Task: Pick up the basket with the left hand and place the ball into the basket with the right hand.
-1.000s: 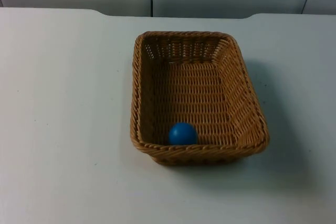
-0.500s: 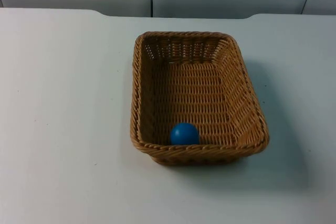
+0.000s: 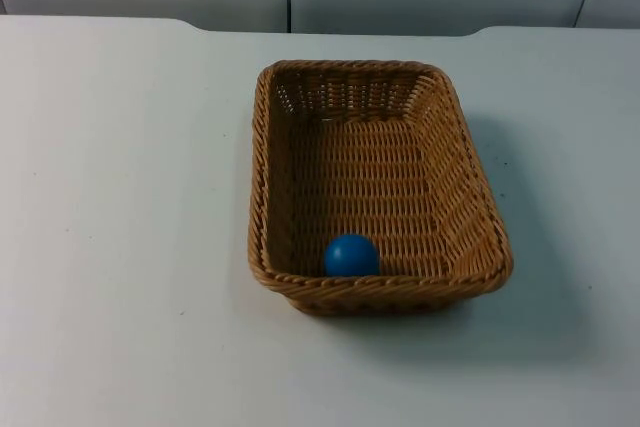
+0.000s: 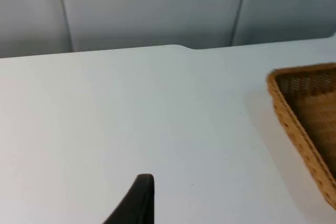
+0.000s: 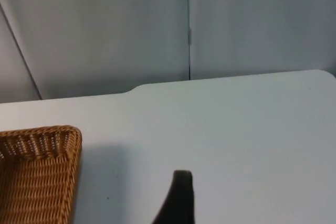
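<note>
My left gripper (image 4: 137,203) moves over bare table (image 3: 120,197), well apart from the basket; I cannot tell its finger state. The basket (image 3: 263,177) sits mid-table, toward the far edge: light, stiff wicker, I judge, best pinched on its left rim. The ball (image 3: 351,255) already lies inside against the near wall, smooth and prone to roll. My right gripper (image 5: 178,198) moves likewise, state unclear. Nothing obstructs.
</note>
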